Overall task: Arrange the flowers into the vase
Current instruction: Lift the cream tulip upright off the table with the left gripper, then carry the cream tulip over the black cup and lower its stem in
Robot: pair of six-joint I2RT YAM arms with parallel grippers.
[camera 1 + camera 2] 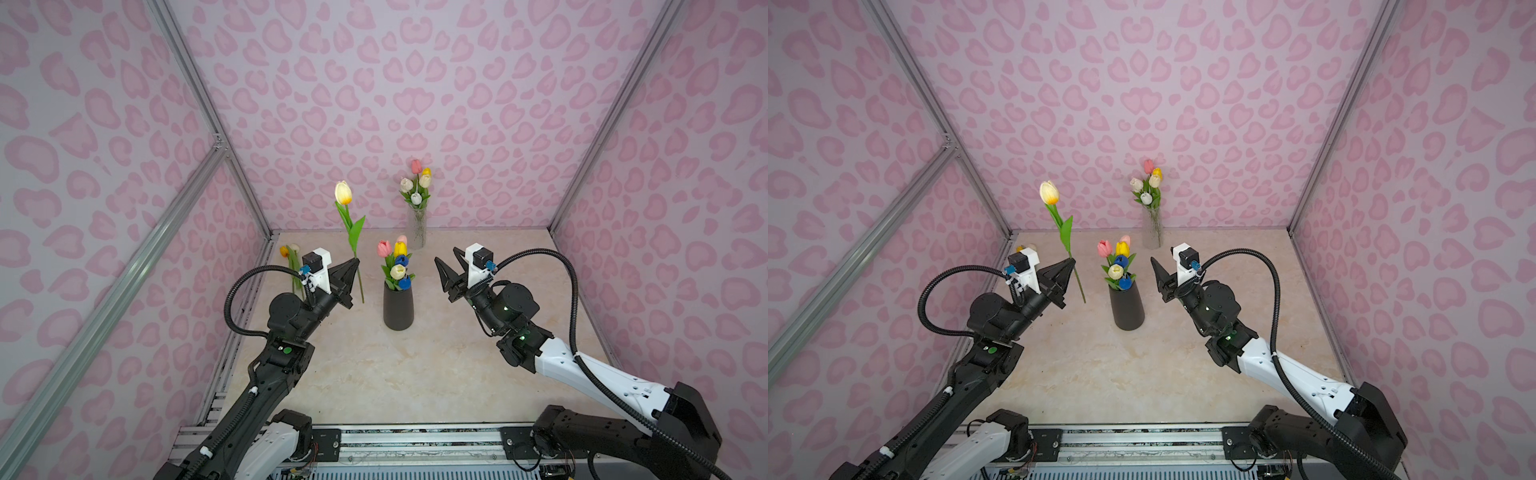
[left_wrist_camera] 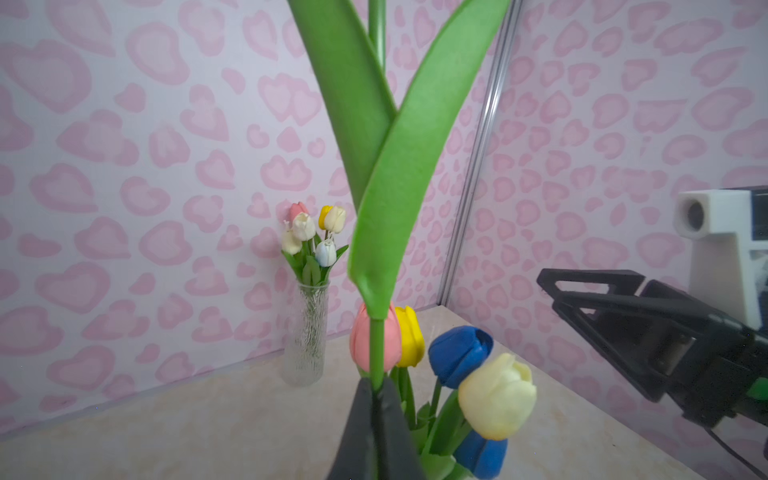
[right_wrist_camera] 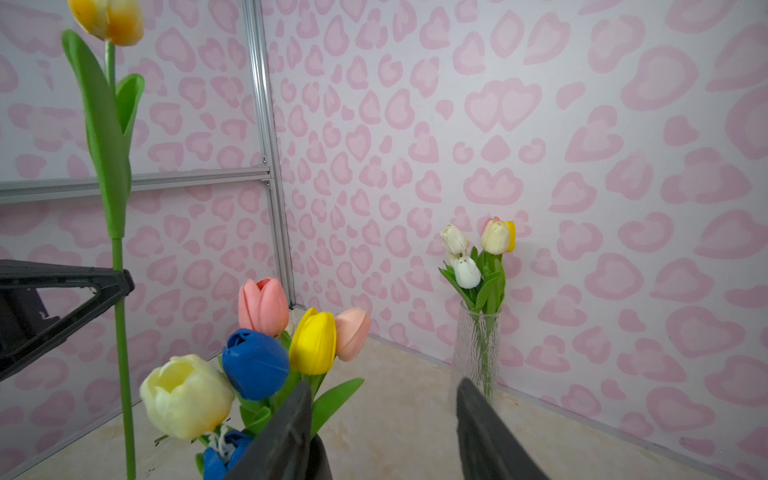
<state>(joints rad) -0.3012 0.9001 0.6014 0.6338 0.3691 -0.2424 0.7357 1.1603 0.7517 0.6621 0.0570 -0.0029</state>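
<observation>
A dark vase (image 1: 398, 309) (image 1: 1126, 307) stands mid-table and holds several flowers (image 1: 397, 262) with pink, yellow, blue and cream heads. Left of it, my left gripper (image 1: 356, 262) (image 2: 376, 388) is shut on the green stem (image 2: 376, 353) of a cream-yellow tulip (image 1: 343, 193) (image 1: 1049, 192). The tulip stands nearly upright, with its stem end hanging below the jaws above the table. To the right of the vase, my right gripper (image 1: 446, 254) (image 3: 382, 386) is open and empty, level with the bouquet. The held tulip's head (image 3: 109, 16) also shows in the right wrist view.
A clear glass vase (image 1: 416, 228) (image 3: 478, 353) with several pale tulips stands at the back wall. More tulips (image 1: 291, 253) lie by the table's left edge, partly hidden behind my left wrist. Patterned walls close in three sides of the marble-look table (image 1: 374, 374).
</observation>
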